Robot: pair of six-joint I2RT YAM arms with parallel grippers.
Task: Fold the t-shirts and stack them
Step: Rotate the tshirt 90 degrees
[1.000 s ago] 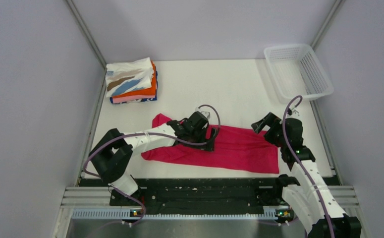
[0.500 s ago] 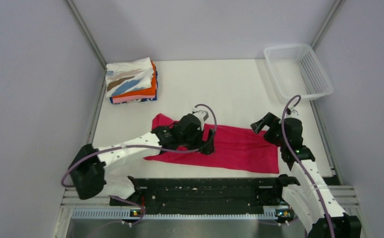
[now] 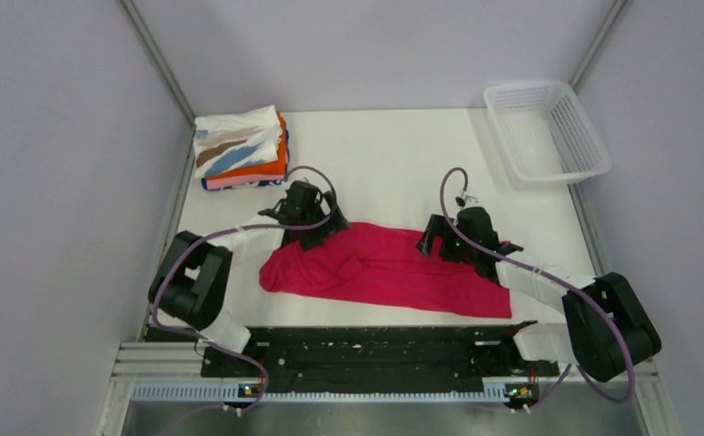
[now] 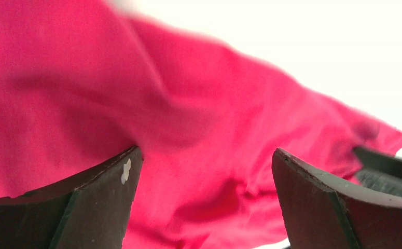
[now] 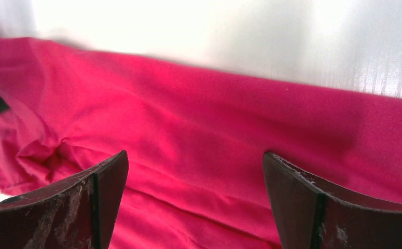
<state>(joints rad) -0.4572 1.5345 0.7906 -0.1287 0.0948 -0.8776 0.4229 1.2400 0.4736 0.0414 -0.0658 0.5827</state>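
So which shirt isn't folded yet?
The magenta-red t-shirt, lying loose and rumpled on the near part of the table. The others sit folded in the stack at the far-left corner.

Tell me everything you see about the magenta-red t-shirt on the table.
The magenta-red t-shirt is plain soft cloth, lying flat but wrinkled, lengthwise across the near part of the white table. The open left hand is over its far left corner, the open right hand over its far edge; contact is unclear.
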